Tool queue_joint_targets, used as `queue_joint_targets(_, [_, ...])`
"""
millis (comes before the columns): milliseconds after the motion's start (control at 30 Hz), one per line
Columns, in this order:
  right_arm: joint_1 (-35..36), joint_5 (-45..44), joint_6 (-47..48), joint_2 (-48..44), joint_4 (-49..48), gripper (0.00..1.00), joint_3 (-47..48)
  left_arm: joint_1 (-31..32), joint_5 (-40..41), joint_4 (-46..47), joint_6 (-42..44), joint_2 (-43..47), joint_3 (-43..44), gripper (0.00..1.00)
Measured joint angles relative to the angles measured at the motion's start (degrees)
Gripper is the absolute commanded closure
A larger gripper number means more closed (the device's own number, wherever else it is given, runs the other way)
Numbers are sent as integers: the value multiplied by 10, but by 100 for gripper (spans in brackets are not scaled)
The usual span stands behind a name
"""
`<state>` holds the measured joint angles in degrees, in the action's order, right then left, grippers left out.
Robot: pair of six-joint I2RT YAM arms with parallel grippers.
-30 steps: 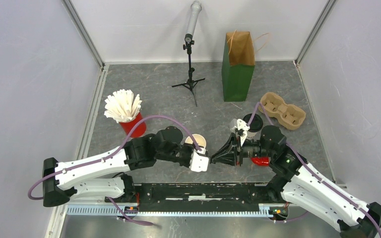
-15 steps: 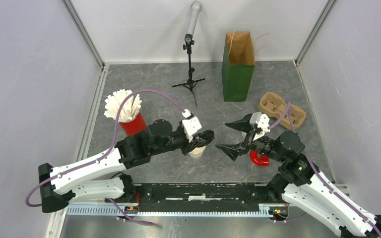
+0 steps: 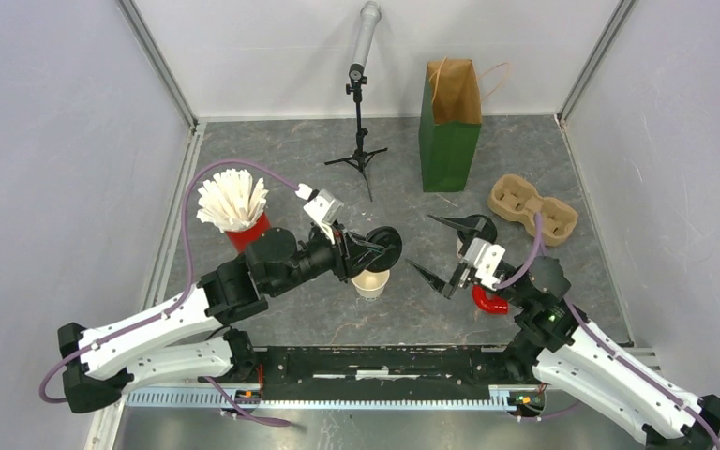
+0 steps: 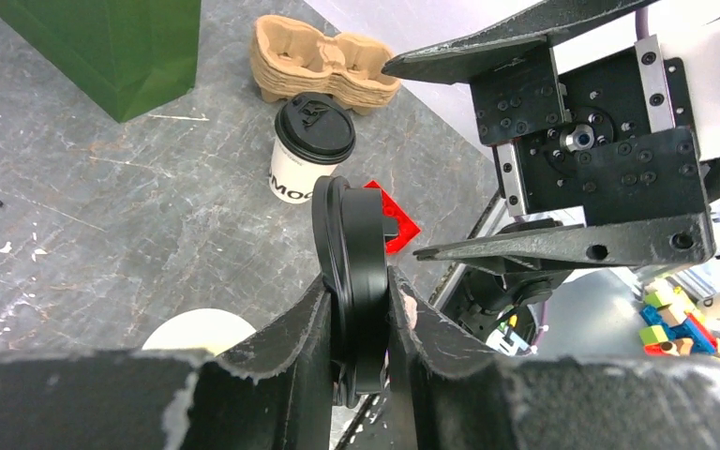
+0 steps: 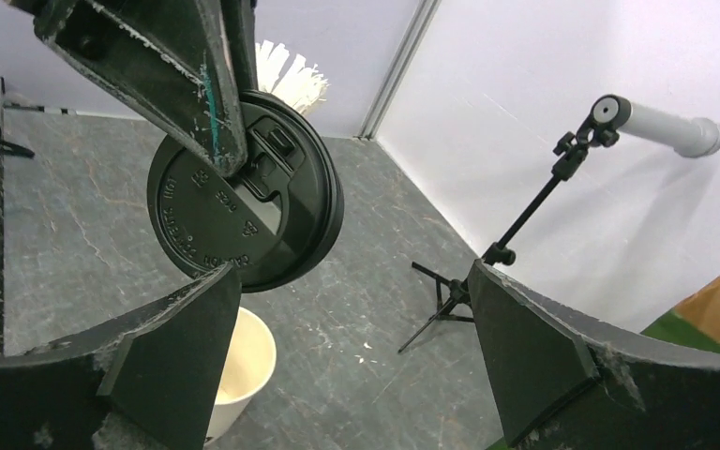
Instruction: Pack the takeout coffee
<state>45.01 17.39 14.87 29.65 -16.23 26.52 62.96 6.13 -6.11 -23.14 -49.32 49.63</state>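
Surveying the top view, we find the plain cream cup [image 3: 371, 282] lidless near table centre, with open floor toward 6 o'clock. The left gripper [image 3: 375, 249] pinches one black lid [image 3: 386, 246] on edge above it, not touching it. At the cup's 3 o'clock the right gripper [image 3: 442, 249] stands spread wide and empty, partly hiding a second, lidded cup [image 3: 484, 226]. We count one green bag [image 3: 450, 127] at 1 o'clock, one carrier [image 3: 532, 208] at 2, one red cup of sticks [image 3: 249, 234] at 10, and one tripod [image 3: 360, 141] at 12.

Left wrist view: the fingers bury the lid's lower rim, and a finger cuts off the cream cup.

Right wrist view: only a corner of the bag shows.
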Motion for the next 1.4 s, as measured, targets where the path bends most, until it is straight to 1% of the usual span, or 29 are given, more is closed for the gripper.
queue_joint_targets(233, [27, 7, 70, 28, -16, 2, -4, 0, 0, 3, -46, -16, -2, 75])
queue_joint_targets(433, [55, 10, 106, 45, -6, 2, -3, 0, -2, 3, -56, -31, -2, 75])
queue_joint_targets(1067, [106, -23, 140, 68, 22, 2, -3, 0, -2, 3, -75, -36, -2, 75])
queue_joint_targets(1300, [113, -39, 141, 68, 22, 13, -3, 0, -2, 5, -76, -42, -2, 74])
queue_joint_targets(1367, [113, -41, 141, 68, 22, 15, -3, 0, -2, 6, -76, -43, -2, 70])
queue_joint_targets(1400, [113, -41, 141, 68, 22, 16, -3, 0, -2, 6, -76, -43, -2, 66])
